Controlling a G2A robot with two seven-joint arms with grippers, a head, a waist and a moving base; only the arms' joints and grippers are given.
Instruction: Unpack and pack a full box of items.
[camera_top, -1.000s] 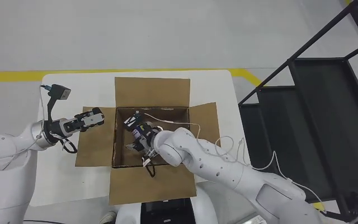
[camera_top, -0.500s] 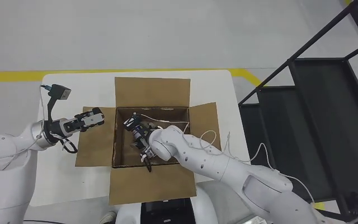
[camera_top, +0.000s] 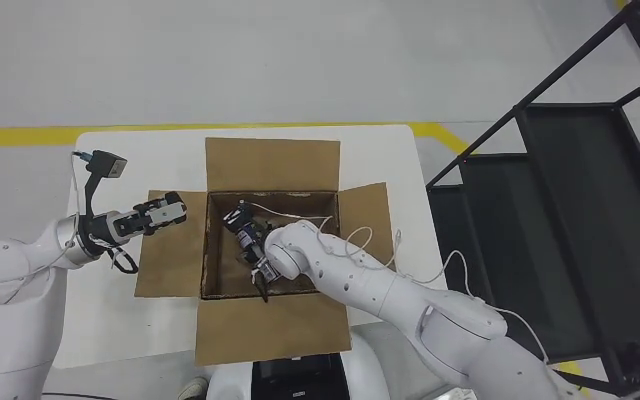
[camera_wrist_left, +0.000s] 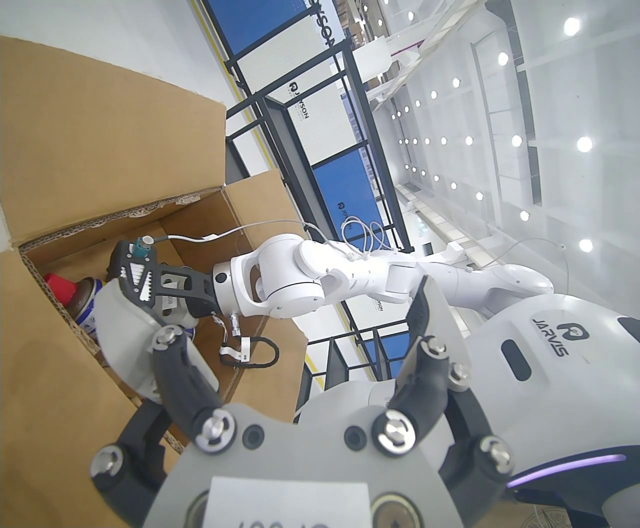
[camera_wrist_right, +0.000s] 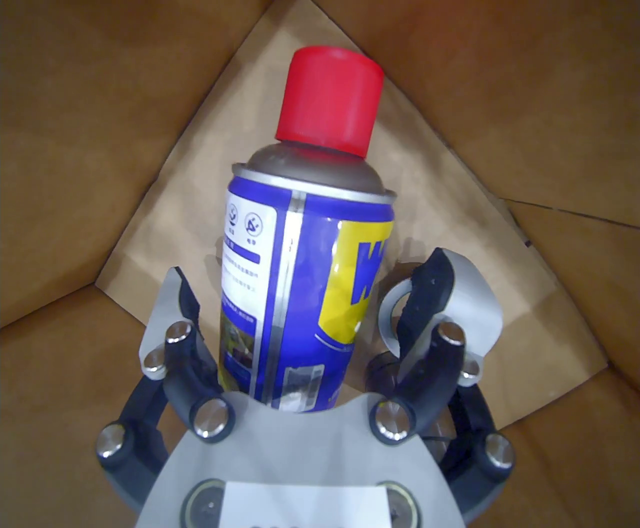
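Deep inside the open cardboard box, the right tool straddles a blue and yellow spray can with a red cap. Its two fingers stand spread, one on each side of the can's body. The pad on one side sits just beside the metal, and a small gap shows at the other, so the tool is released rather than clenched. The cap end points away from the wrist, toward a corner of the box's brown floor. Seen from the left wrist, the can lies low against the box wall, with the right tool over it.

The left tool hovers above the box's outer left flap, its fingers spread wide and holding nothing. The box sits in the middle of the white surface with all four flaps folded outward. A thin white cable runs along the right arm, over the box opening.
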